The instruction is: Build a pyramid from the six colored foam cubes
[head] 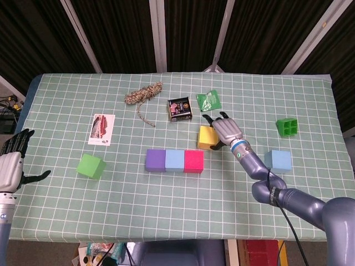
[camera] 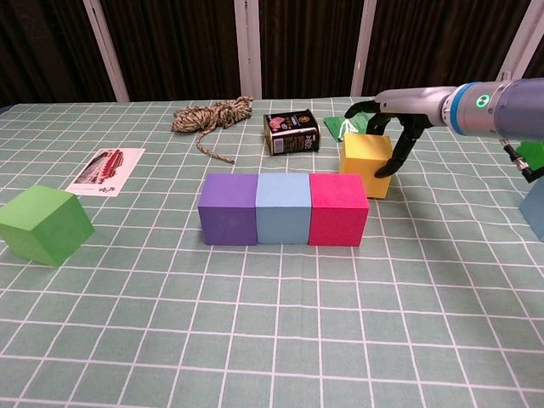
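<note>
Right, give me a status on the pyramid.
Done: the base row of purple cube, light blue cube and pink cube sits flush. In hand: the right hand is closing around the yellow cube. Left: the green cube and blue cube, plus both upper tiers.
</note>
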`<control>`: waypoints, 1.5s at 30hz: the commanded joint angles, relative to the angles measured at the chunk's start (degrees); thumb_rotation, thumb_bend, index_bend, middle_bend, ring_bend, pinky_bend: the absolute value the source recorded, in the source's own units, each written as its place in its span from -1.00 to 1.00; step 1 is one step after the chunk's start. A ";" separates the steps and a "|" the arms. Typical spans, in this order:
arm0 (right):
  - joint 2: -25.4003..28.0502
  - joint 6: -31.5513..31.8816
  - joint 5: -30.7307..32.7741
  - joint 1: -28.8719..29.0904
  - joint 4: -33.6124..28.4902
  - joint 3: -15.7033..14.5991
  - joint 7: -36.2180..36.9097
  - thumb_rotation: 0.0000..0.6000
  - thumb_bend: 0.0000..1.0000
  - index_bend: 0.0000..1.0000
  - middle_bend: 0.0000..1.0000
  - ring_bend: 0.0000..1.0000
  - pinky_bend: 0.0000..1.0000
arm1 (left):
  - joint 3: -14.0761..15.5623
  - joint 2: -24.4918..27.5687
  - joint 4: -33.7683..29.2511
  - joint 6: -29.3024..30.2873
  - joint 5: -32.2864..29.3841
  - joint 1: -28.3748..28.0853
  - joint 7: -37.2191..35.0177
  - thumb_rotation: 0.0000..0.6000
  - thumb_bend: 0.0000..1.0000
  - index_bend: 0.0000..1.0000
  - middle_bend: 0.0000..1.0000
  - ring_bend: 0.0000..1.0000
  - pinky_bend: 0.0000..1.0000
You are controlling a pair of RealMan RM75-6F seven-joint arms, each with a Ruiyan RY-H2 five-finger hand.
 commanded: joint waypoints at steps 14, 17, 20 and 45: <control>14.51 7.43 1.40 -3.47 -16.50 1.96 -3.87 1.00 -0.52 -0.99 -0.15 -0.47 -0.92 | 0.37 -0.03 0.07 0.03 0.89 0.07 -0.09 1.00 -0.79 -1.00 -0.96 -1.00 -1.00; 18.19 9.20 3.57 -3.93 -22.80 2.31 -6.36 1.00 -0.52 -0.99 -0.15 -0.47 -0.92 | 0.48 0.09 -0.29 -0.05 1.12 -0.03 0.32 1.00 -0.79 -1.00 -0.96 -1.00 -1.00; 21.52 10.89 6.35 -4.01 -29.33 2.43 -9.35 1.00 -0.52 -0.99 -0.15 -0.47 -0.92 | 0.51 0.24 -0.81 -0.06 1.34 -0.14 0.70 1.00 -0.79 -1.00 -0.96 -1.00 -1.00; 17.06 21.17 20.82 3.66 -47.21 0.42 -26.13 1.00 -0.52 -0.99 -0.15 -0.47 -0.92 | 0.03 4.71 -5.51 0.31 2.06 0.52 -1.64 1.00 -0.79 -1.00 -0.96 -1.00 -1.00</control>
